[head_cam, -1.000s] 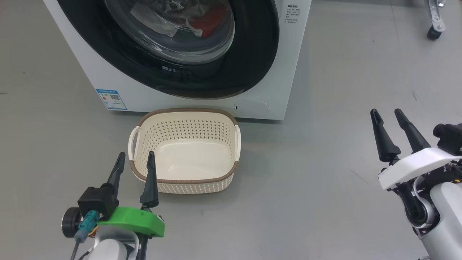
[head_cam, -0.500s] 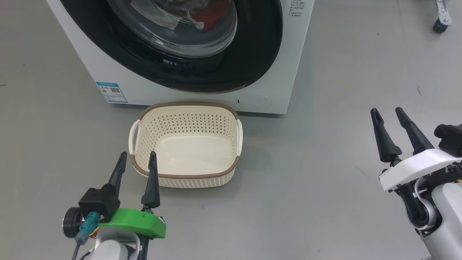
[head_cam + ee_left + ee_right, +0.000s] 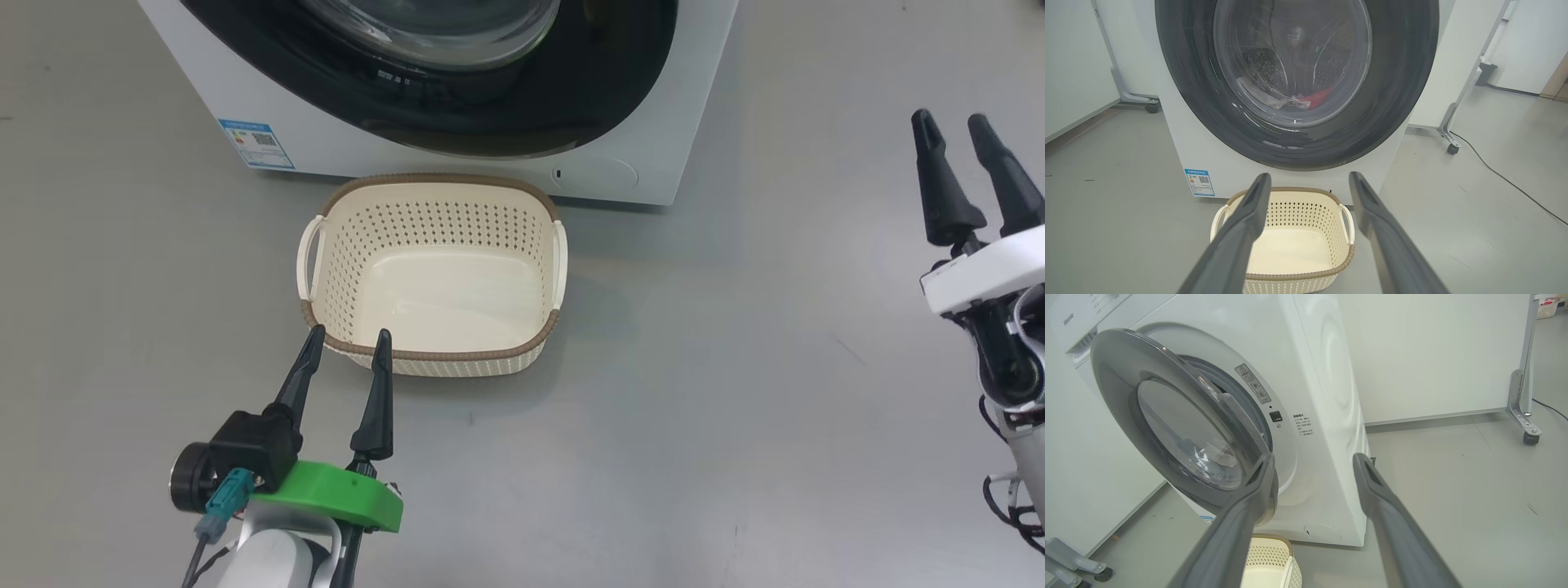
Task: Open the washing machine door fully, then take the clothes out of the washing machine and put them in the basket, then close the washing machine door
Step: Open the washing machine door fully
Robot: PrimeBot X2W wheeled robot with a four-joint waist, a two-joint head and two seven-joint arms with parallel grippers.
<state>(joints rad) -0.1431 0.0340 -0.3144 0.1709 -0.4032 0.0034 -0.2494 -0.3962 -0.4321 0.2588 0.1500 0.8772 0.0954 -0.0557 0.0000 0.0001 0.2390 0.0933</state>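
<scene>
The white washing machine (image 3: 237,98) stands at the top of the head view. Its door (image 3: 506,106), black-rimmed, stands slightly ajar in the right wrist view, its free edge (image 3: 1118,375) off the machine's front. Red clothes (image 3: 1318,96) and a pale piece (image 3: 1274,102) lie in the drum behind the glass. The cream basket (image 3: 437,177) sits on the floor before the machine, with nothing in it. My left gripper (image 3: 349,333) is open just short of the basket's near rim. My right gripper (image 3: 950,117) is open and holds nothing, out to the right of the machine.
A blue label (image 3: 255,143) and a round service flap (image 3: 596,175) mark the machine's lower front. A wheeled stand's caster (image 3: 1451,149) and a floor cable (image 3: 1506,179) lie right of the machine. White panels stand on both sides.
The head camera has shifted, so machine and basket sit higher in the picture. My right gripper has moved forward well beyond that shift. Both grippers stay open.
</scene>
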